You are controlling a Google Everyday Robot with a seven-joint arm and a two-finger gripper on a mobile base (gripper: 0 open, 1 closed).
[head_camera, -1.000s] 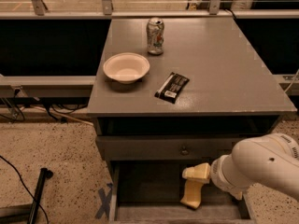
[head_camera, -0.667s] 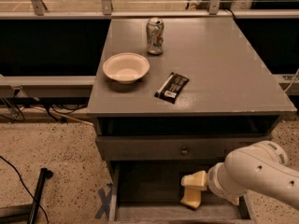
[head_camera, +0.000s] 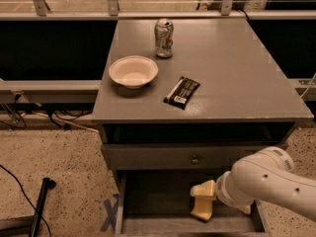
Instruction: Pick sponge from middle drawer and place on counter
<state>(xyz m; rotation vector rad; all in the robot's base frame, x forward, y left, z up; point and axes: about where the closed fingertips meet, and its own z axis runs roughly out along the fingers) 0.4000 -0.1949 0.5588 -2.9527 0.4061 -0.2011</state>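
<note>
Well, the gripper (head_camera: 206,195) is down in the open middle drawer (head_camera: 153,201), right at the sponge (head_camera: 200,212). It's not grabbed yet. Lift and counter (head_camera: 227,68) drop aren't done yet.

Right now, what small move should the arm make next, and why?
Probably settle the gripper firmly on the sponge before lifting. The gripper is low inside the open middle drawer, right against the sponge, and it does not hold it yet. The sponge lies well below the counter, where it must go.
</note>
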